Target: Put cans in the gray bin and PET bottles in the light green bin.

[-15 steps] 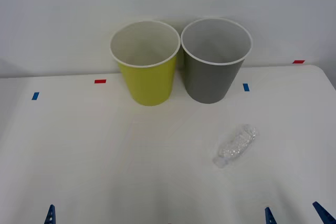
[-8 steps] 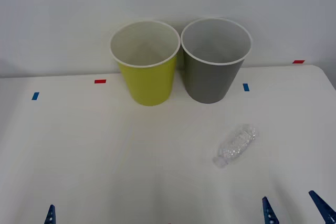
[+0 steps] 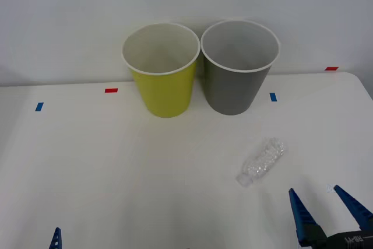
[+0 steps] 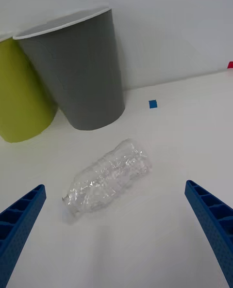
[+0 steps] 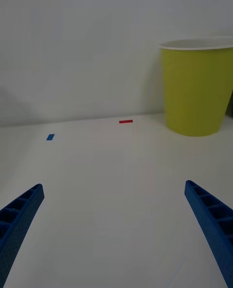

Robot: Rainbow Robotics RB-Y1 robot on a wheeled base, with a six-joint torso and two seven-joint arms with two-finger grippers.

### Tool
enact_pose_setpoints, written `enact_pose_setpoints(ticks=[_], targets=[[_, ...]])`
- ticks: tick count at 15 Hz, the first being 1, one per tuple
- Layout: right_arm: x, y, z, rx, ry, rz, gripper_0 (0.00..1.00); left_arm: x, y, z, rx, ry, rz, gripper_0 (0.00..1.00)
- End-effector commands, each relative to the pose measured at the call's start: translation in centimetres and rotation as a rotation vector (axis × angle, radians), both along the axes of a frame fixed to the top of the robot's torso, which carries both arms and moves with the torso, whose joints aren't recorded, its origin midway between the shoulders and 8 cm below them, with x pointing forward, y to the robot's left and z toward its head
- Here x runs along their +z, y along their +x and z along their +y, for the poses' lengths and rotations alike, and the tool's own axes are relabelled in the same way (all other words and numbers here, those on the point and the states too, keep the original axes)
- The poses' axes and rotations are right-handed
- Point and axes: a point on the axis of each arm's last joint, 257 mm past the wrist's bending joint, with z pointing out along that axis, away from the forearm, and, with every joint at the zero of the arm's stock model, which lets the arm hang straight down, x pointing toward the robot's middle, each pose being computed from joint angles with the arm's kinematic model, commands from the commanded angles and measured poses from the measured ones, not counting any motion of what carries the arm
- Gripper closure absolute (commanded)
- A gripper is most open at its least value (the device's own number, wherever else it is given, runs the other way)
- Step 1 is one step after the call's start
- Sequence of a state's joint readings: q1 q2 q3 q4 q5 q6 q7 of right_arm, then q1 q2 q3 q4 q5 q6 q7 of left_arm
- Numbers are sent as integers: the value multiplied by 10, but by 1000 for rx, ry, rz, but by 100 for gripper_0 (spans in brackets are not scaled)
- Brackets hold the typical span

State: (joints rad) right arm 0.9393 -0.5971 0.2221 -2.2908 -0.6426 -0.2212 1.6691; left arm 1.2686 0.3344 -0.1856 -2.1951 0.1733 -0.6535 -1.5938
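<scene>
Right now your white table (image 3: 116, 167) carries the light green bin (image 3: 162, 71) and the gray bin (image 3: 239, 68) upright at its far edge, side by side near the middle, rims nearly touching. Your PET bottle (image 3: 261, 162) lies on its side toward the near right corner, well apart from both bins, cap end pointing at you. Your right gripper (image 3: 326, 213) hovers at the near edge just beside the bottle, fingers spread wide, holding nothing. Your left gripper (image 5: 116, 229) sits at the near left corner, likewise wide open and empty.

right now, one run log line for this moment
right pincer: open, near PET bottle | left pincer: open, parked | bottle: lying on table
</scene>
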Motion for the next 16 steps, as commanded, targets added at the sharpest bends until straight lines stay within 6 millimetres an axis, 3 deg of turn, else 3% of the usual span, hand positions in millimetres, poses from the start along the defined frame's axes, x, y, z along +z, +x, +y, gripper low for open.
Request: enact_pose_setpoints(ticks=[1,10,14,16], targets=[[9,23,-8,-9,34,31,0,0,0,0,0,0,0,0],[7,69,-4,75,45,160,0,0,0,0,0,0,0,0],[12,62,21,139,31,198,0,0,0,0,0,0,0,0],[12,63,22,139,-41,222,0,0,0,0,0,0,0,0]])
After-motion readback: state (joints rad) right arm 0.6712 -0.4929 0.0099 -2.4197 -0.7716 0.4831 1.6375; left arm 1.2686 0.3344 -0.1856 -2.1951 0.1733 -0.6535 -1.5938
